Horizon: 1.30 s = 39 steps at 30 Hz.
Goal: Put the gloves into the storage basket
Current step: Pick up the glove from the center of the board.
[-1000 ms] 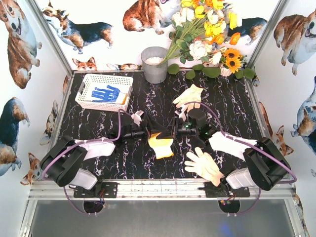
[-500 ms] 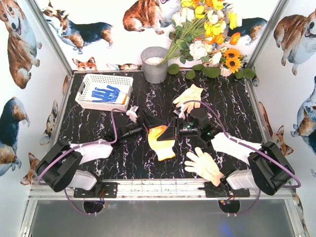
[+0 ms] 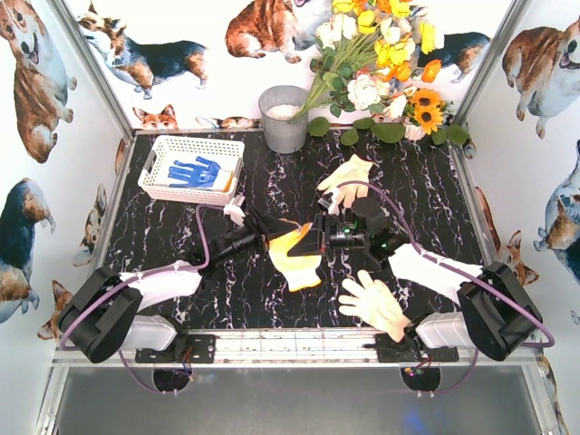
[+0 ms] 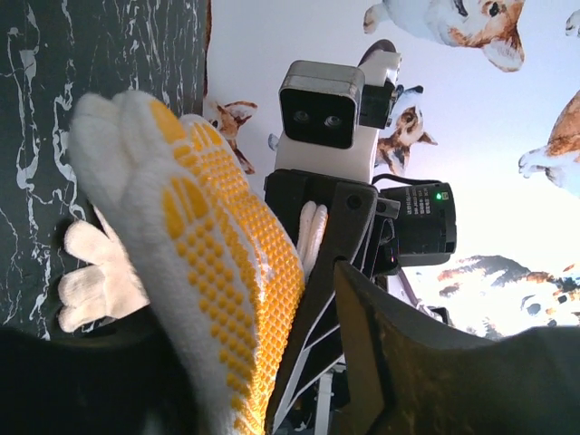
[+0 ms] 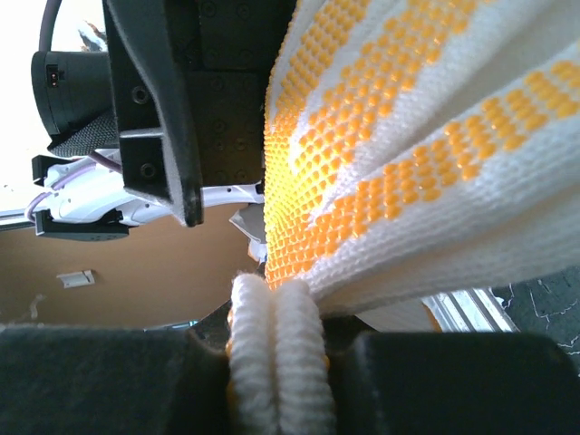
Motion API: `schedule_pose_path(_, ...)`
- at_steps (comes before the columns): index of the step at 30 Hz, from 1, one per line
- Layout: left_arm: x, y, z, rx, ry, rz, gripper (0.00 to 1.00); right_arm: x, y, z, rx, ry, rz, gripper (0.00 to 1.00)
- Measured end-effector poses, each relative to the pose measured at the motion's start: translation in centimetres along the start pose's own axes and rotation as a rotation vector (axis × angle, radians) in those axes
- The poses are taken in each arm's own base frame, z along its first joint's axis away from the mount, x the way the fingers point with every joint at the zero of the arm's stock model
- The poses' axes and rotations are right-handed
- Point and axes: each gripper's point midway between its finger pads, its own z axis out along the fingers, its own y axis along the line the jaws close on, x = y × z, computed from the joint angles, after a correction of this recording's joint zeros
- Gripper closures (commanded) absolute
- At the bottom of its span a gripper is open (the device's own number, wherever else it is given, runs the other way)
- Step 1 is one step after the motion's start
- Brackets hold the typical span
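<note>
A yellow-dotted glove (image 3: 296, 260) hangs above the table's middle between both grippers. My right gripper (image 3: 314, 237) is shut on a white fold of it, and the dotted palm (image 5: 408, 136) spreads out ahead. My left gripper (image 3: 272, 237) stands half closed around the glove's finger end (image 4: 208, 254), with a gap showing beside its right finger (image 4: 362, 308). The white storage basket (image 3: 163, 154) sits at the back left with a blue-patterned glove (image 3: 195, 172) inside. A cream glove (image 3: 349, 177) lies behind the right arm, and a peach glove (image 3: 373, 304) lies near the front edge.
A grey metal bucket (image 3: 284, 118) stands at the back centre beside a bunch of flowers (image 3: 372, 63). Metal frame posts and corgi-print walls close in the black marble table (image 3: 181, 263). A metal rail (image 3: 299, 344) runs along the front.
My left gripper has moved forward over the glove's finger end and narrowed its jaws around it. The right gripper has kept its hold and lifted the glove slightly.
</note>
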Motion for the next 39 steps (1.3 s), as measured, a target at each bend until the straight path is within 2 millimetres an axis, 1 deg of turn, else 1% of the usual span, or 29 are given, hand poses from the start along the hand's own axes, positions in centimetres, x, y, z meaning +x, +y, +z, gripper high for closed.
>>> schedule_pose_path(6, -0.1, -0.1, -0.1, -0.001, -0.007, -0.010, 0.78, 0.1, 0.3, -0.1, -0.008, -0.001, -0.011, 1.00)
schedule_pose_path(7, -0.1, 0.0, -0.1, -0.006, -0.006, -0.011, 0.81, 0.1, 0.3, -0.1, -0.007, -0.001, -0.013, 1.00)
schedule_pose_path(10, 0.0, 0.4, -0.1, -0.022, -0.005, -0.015, 0.98, 0.1, 0.2, -0.1, -0.005, 0.000, -0.020, 1.00)
schedule_pose_path(11, -0.1, 0.5, -0.1, -0.025, -0.005, -0.016, 1.00, 0.1, 0.2, -0.1, -0.005, 0.000, -0.024, 1.00)
schedule_pose_path(14, -0.1, 0.5, -0.1, -0.025, -0.007, -0.014, 1.00, 0.0, 0.4, -0.1, -0.006, 0.000, -0.035, 1.00)
schedule_pose_path(18, -0.6, 0.2, -0.2, -0.016, -0.027, -0.003, 1.00, -0.3, 0.6, 0.0, -0.011, -0.007, -0.046, 0.67)
schedule_pose_path(20, -1.0, -0.1, -0.3, -0.005, -0.045, 0.015, 1.00, -0.5, 0.5, 0.1, -0.013, -0.012, -0.048, 0.58)
schedule_pose_path(22, -1.6, -0.5, -0.4, 0.008, -0.069, 0.037, 1.00, -0.8, 0.4, 0.3, -0.013, -0.021, -0.050, 0.53)
schedule_pose_path(26, -2.5, -1.1, -0.7, 0.023, -0.108, 0.068, 1.00, -1.3, 0.4, 0.6, -0.019, -0.035, -0.060, 0.51)
schedule_pose_path(32, -3.7, -1.5, -1.2, 0.025, -0.150, 0.092, 1.00, -1.7, 1.0, 0.7, -0.044, -0.054, -0.093, 0.49)
schedule_pose_path(39, -4.4, -3.1, -1.7, 0.053, -0.178, 0.119, 1.00, -2.1, 1.3, 0.8, -0.059, -0.071, -0.114, 0.46)
